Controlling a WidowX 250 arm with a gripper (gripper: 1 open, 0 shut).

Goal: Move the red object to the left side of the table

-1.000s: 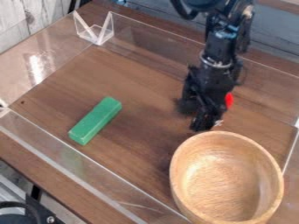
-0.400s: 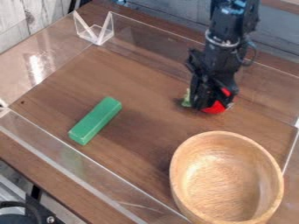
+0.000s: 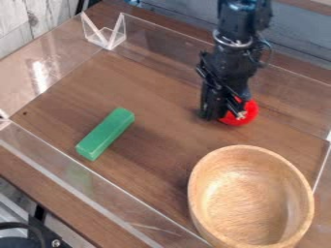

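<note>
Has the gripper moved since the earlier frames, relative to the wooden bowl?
Yes. The gripper, beside the red object, has risen away from the wooden bowl, whose rim it stood just above before.

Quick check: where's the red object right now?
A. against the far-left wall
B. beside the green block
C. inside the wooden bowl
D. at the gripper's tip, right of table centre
D: the red object sits at the gripper, away from bowl and block.

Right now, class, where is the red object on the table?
In the camera view, the red object sits right of centre on the table, at the tips of the gripper, just beyond the wooden bowl and well right of the green block.
</note>
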